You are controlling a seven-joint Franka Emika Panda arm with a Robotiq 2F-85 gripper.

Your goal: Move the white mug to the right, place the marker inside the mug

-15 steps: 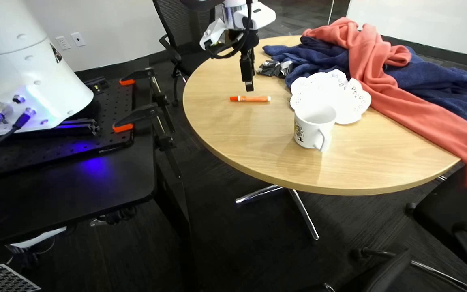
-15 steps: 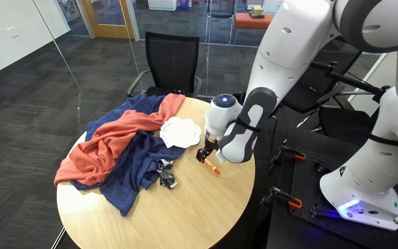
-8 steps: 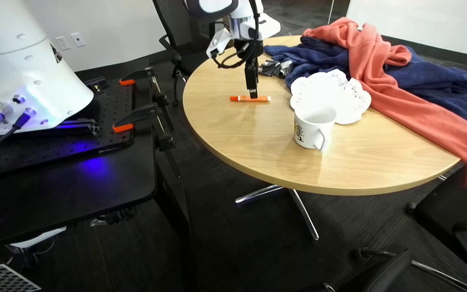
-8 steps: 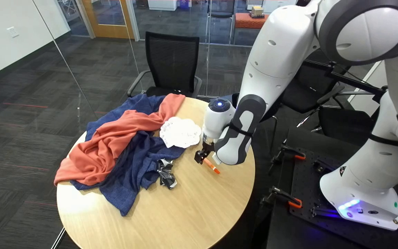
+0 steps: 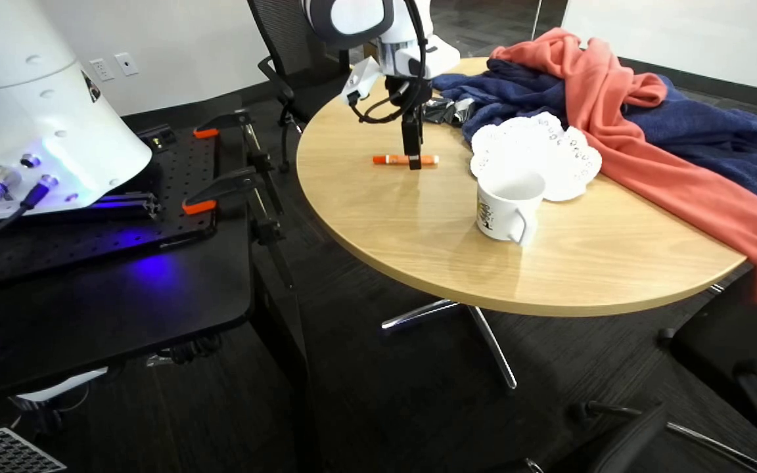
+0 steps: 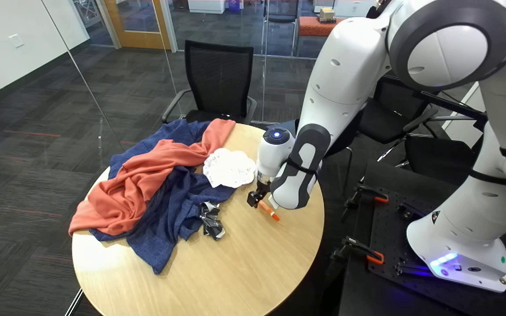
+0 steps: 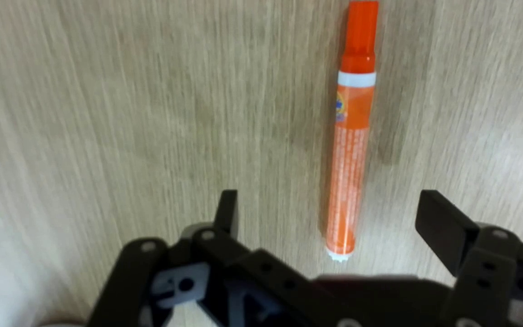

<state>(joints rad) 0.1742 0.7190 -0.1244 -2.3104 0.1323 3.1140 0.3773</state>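
Part of the round bench [image 5: 411,223] is covered by heaped cloths [image 5: 605,118]; on bare wood an orange marker [image 7: 351,163] is laid flat. In the wrist view its long axis is aligned nearly top to bottom, cap [image 7: 361,36] pointed away from the end effector [image 7: 332,211], tail end [image 7: 341,245] between widely parted fingers [image 7: 445,231]; nothing is gripped. The white mug [image 5: 504,213] is stood upright, apart from the marker.

coral cloth [image 6: 145,173] lies over navy cloth [image 6: 169,219], near a white doily [image 6: 230,168] and crumpled black wrapper [image 6: 212,224].
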